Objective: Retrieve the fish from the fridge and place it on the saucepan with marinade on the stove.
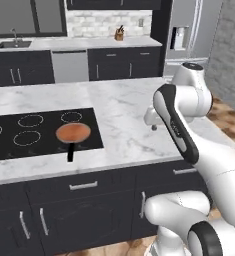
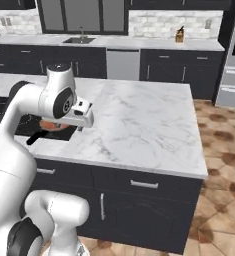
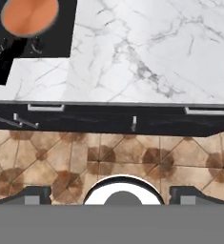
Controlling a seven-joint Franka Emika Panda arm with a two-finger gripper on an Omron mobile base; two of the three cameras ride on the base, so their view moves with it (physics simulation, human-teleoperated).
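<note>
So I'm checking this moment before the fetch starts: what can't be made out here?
- Fish: the fridge doors are shut in the left base view, hiding everything inside.
- Fridge: cut off by the right edge in the right base view.
- Saucepan: mostly behind the arm in the right base view.
- Stove knobs: too small to read.

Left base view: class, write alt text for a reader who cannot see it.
A saucepan with orange-red marinade sits on a black stove in a marble island, its handle toward the front edge. The white arm rises at right; a steel fridge stands closed behind.
</note>
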